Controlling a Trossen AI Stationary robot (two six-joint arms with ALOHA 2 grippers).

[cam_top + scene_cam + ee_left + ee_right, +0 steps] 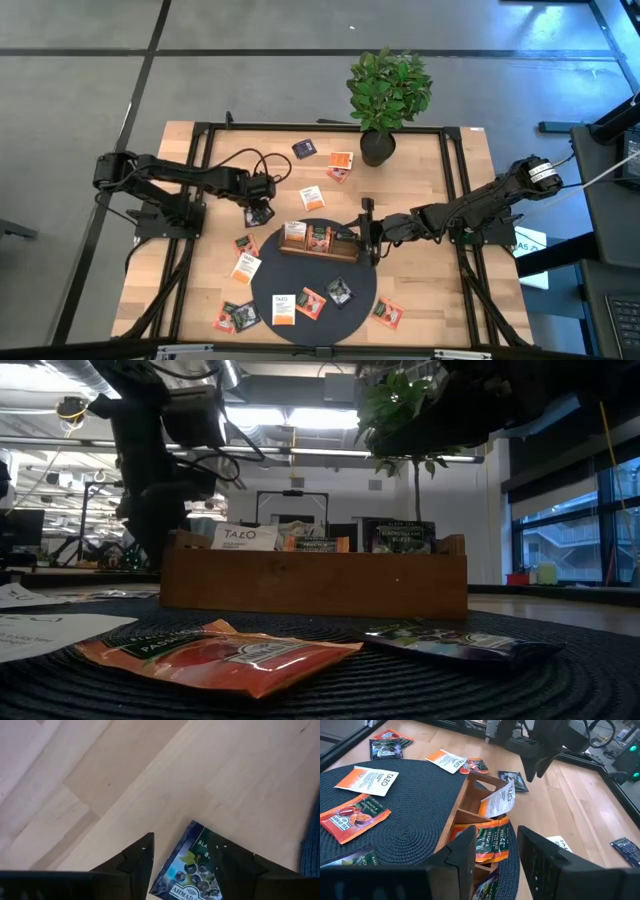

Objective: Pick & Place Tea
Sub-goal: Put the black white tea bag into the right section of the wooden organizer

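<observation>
The tea sachets lie scattered. Several are on the wooden table, such as an orange one (341, 160) and a white one (245, 268). Three lie flat on the round dark mat (270, 272), and several stand in the wooden tray (300, 250) at the mat's far side. My left gripper (258, 214) is left of the tray, pointing down and open. A dark blue sachet (190, 870) lies flat on the table between its fingers. My right gripper (495, 860) is open and hovers at the tray's right end (462, 805). My left gripper comes from above with one finger (140, 862) on either side of the dark blue sachet's corner (192, 827). The sachet lies flat on the table. I cannot tell whether the fingers touch it.
A potted plant (385, 95) stands at the table's far edge, behind the tray. A black metal frame (200, 130) runs around the table. More sachets lie near the table's front edge, two orange (388, 314) and one dark (236, 317). Bare wood lies at the far left.
</observation>
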